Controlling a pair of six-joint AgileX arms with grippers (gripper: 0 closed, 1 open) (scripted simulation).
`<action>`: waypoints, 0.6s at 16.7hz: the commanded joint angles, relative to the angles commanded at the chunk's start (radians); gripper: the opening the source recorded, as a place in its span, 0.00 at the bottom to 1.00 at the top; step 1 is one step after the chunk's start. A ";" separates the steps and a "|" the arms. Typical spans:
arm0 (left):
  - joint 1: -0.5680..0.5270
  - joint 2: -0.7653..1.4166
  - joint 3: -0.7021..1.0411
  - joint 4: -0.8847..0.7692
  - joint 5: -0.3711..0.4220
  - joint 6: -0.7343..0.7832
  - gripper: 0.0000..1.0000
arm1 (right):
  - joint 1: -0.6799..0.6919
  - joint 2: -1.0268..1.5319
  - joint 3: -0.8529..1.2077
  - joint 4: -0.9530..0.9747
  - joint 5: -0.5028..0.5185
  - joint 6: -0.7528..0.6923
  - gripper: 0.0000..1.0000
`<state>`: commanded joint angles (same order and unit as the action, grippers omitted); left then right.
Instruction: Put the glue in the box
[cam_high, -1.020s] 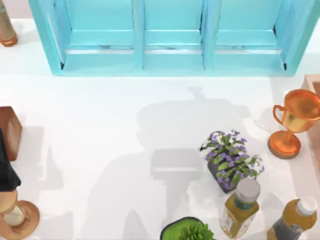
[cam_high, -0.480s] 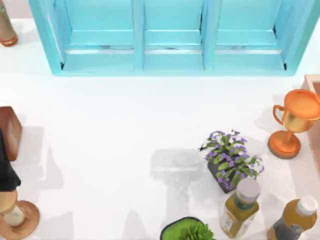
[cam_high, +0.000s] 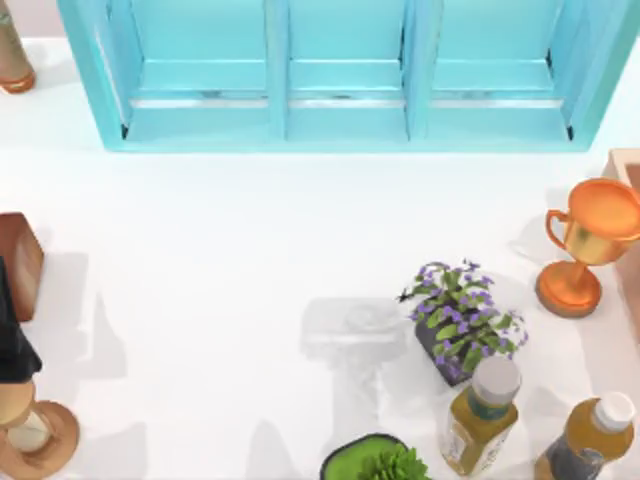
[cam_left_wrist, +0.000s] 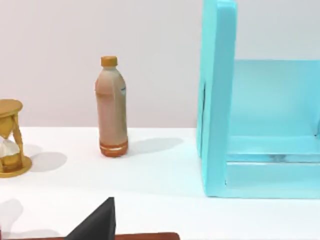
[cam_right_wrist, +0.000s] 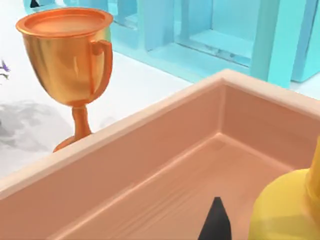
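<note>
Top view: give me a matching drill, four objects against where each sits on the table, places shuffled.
Things:
1. trophy
2. turquoise shelf
3. purple plant
4. hourglass

Places:
A. along the far edge, spanning most of the width
B. near left corner
C. right edge, about halfway down
D. right of centre, just above two amber bottles

Pairs: 1-C, 2-A, 3-D, 4-B
</note>
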<state>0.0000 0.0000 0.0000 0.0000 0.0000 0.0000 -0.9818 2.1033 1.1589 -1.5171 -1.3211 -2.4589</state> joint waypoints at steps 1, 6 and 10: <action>0.000 0.000 0.000 0.000 0.000 0.000 1.00 | 0.000 0.000 0.000 0.000 0.000 0.000 0.00; 0.000 0.000 0.000 0.000 0.000 0.000 1.00 | 0.006 -0.006 0.000 0.014 0.001 0.012 0.00; 0.000 0.000 0.000 0.000 0.000 0.000 1.00 | 0.025 -0.044 -0.029 0.141 -0.006 0.125 0.00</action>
<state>0.0000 0.0000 0.0000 0.0000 0.0000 0.0000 -0.9565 2.0597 1.1294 -1.3760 -1.3274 -2.3335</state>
